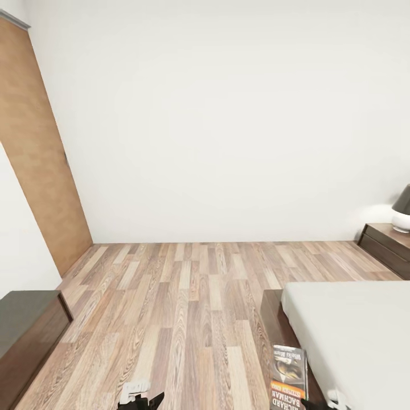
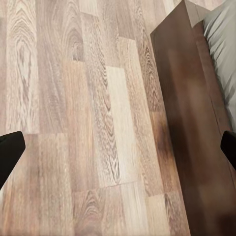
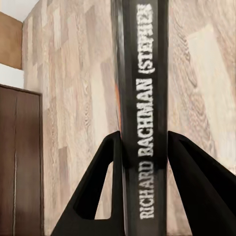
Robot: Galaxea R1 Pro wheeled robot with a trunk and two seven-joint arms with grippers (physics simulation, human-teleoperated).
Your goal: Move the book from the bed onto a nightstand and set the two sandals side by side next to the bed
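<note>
The right gripper (image 3: 144,142) is clamping the book (image 3: 142,98) by its spine, down at 5 o'clock beside the bed (image 1: 353,330). The left gripper (image 2: 118,152) is hanging wide open, holding nothing, over the wood floor (image 2: 73,98).

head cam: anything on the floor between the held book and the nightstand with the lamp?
Only the bed lies between the book and the nightstand in the head view: its mattress and dark frame. The wood floor beside it is bare.

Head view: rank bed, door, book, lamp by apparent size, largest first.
1. Door and bed: similar area, both cropped by the frame, so no ranking between them.
2. Book, near the camera.
3. Lamp, cropped and farther away.
</note>
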